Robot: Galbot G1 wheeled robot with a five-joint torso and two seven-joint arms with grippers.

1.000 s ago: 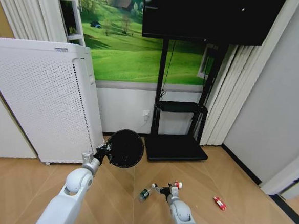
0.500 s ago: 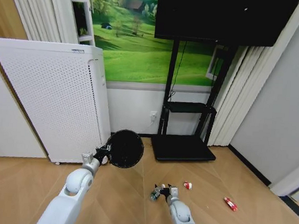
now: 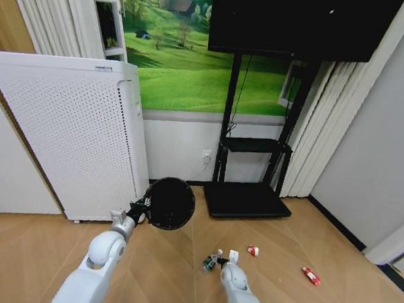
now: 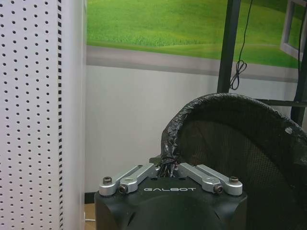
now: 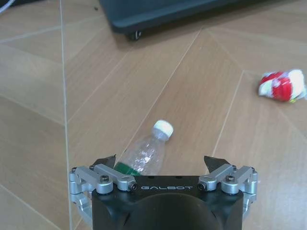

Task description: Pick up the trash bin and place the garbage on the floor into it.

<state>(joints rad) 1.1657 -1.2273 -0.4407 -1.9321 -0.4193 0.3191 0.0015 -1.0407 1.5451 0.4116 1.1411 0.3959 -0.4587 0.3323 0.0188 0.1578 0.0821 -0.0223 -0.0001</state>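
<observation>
My left gripper (image 3: 141, 209) is shut on the rim of the black trash bin (image 3: 170, 203) and holds it off the floor (image 3: 166, 274), tipped with its dark mouth facing me. In the left wrist view the left gripper (image 4: 165, 166) pinches the bag-lined rim of the trash bin (image 4: 235, 143). My right gripper (image 5: 159, 162) is open and hangs low over the clear bottle (image 5: 145, 152), which has a white cap and a green label and lies between the jaws. In the head view the right gripper (image 3: 222, 255) sits by the bottle (image 3: 209, 264). Two red-and-white pieces (image 3: 252, 251) (image 3: 310, 275) lie further right.
A tall white perforated appliance (image 3: 64, 135) stands at the left against the wall. A black TV stand has its flat base (image 3: 244, 199) on the floor just behind the garbage; the base edge (image 5: 168, 14) is near the bottle. One red-and-white piece (image 5: 282, 85) lies beyond the right gripper.
The whole head picture shifted early on, so the camera moved. My right arm has sunk lower over the bottle. The left gripper still holds the bin in the same place.
</observation>
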